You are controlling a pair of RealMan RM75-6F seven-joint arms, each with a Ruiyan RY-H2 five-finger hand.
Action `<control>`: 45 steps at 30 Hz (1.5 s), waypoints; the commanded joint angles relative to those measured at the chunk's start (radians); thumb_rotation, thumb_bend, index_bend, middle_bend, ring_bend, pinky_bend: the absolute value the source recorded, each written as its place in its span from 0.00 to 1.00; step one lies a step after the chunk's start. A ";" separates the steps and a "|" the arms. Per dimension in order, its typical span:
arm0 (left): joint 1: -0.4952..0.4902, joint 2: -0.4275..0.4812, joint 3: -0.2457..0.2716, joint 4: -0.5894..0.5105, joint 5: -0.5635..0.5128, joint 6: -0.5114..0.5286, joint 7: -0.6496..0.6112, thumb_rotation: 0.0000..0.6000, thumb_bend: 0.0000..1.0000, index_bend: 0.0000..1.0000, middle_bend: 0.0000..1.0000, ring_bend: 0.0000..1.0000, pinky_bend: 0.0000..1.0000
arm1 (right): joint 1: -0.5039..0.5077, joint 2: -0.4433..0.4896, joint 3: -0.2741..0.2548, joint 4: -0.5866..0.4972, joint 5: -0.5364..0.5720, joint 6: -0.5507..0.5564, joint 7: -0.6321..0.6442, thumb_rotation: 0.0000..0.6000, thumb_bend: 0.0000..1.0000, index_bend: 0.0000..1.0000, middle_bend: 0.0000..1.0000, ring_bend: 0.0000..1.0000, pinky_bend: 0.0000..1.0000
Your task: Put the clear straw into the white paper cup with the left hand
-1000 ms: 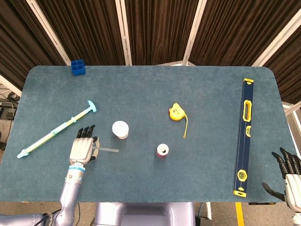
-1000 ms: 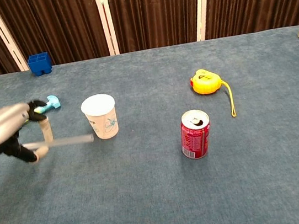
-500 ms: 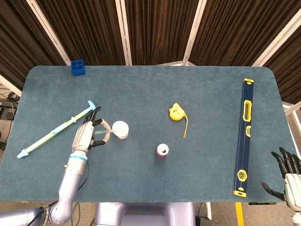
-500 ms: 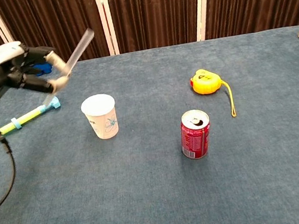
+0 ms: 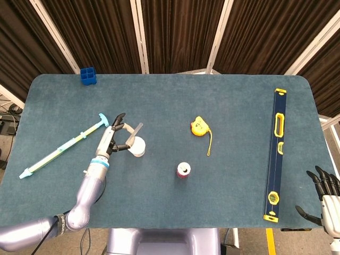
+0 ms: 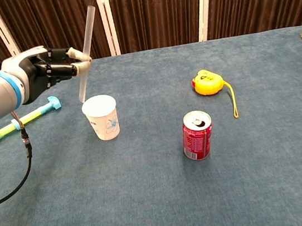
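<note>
The clear straw (image 6: 87, 51) stands nearly upright in the air, pinched between the fingertips of the left hand (image 6: 49, 66), its lower end just above the rim of the white paper cup (image 6: 101, 117) on the cup's left side — not yet inside it, as far as the chest view shows. In the head view the straw (image 5: 136, 132) shows as a short pale sliver beside the left hand (image 5: 114, 139), right over the cup (image 5: 136, 146).

Nearest the robot, at the lower right edge of the head view, the right hand (image 5: 325, 194) hangs off the table's corner with its dark fingers spread and nothing in them. Just ahead of it on the blue-green table (image 6: 163, 201), a long dark-blue spirit level (image 5: 276, 152) with yellow fittings lies along the right side, running from near to far.

Next out comes a red drinks can (image 6: 197, 135), upright with its top open, to the right of the cup and well apart from it. On the left, a long pale-green and cyan syringe-like tool (image 5: 64, 146) lies slantwise — its T-shaped cyan end near the left hand. Farther back, a yellow tape measure (image 6: 207, 82) sits with its yellow wrist strap lying toward the robot. At the far left corner stands a small blue compartmented holder (image 5: 88, 76), in front of dark curtains (image 6: 148, 12).
</note>
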 commanded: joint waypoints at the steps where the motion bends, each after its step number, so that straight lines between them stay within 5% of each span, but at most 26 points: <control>1: -0.002 -0.018 -0.015 0.033 -0.013 -0.054 -0.092 1.00 0.46 0.55 0.00 0.00 0.00 | 0.000 -0.001 0.000 0.000 0.000 0.001 -0.001 1.00 0.15 0.09 0.00 0.00 0.00; 18: -0.009 -0.025 0.042 0.126 0.076 -0.116 -0.184 1.00 0.46 0.53 0.00 0.00 0.00 | 0.000 -0.001 0.000 0.001 0.000 0.002 -0.002 1.00 0.15 0.09 0.00 0.00 0.00; 29: 0.032 -0.030 0.088 0.149 0.118 -0.076 -0.233 1.00 0.42 0.32 0.00 0.00 0.00 | -0.001 -0.003 0.000 0.001 0.000 0.004 -0.004 1.00 0.15 0.09 0.00 0.00 0.00; 36: 0.051 -0.006 0.107 0.133 0.172 -0.071 -0.259 1.00 0.41 0.28 0.00 0.00 0.00 | -0.001 -0.003 0.000 0.001 -0.001 0.005 -0.008 1.00 0.15 0.09 0.00 0.00 0.00; 45: 0.104 0.101 0.231 0.077 0.370 0.044 -0.104 1.00 0.41 0.28 0.00 0.00 0.00 | -0.001 -0.004 0.001 0.001 0.002 0.005 -0.012 1.00 0.15 0.09 0.00 0.00 0.00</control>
